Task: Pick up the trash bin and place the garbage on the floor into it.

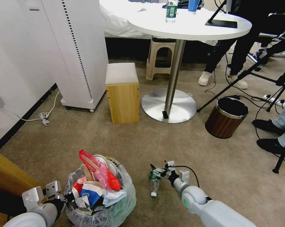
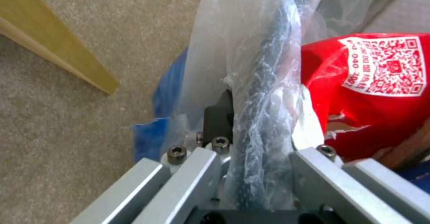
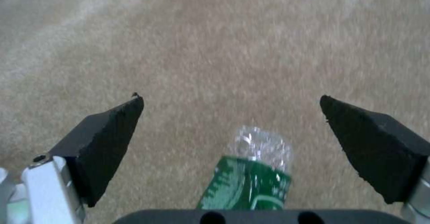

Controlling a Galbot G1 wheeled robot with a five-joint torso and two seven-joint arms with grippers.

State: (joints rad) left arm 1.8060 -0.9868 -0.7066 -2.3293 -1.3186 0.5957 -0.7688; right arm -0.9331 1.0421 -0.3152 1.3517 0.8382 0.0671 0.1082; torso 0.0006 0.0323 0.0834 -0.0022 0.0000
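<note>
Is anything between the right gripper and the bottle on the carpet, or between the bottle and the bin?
Nothing visible. The right gripper, open, straddles the bottle; bare floor separates it from the trash bin, whose rim the left gripper clamps.

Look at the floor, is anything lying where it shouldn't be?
Yes. A clear green-labelled bottle lies tipped over on the beige carpet, beside the overstuffed trash bin. The right gripper has its fingers open around it.

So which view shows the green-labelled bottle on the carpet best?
The head view: the whole bottle lies on the carpet, with the right gripper over its label end. The right wrist view shows part of it between open fingers. The left wrist view faces the trash bin.
</note>
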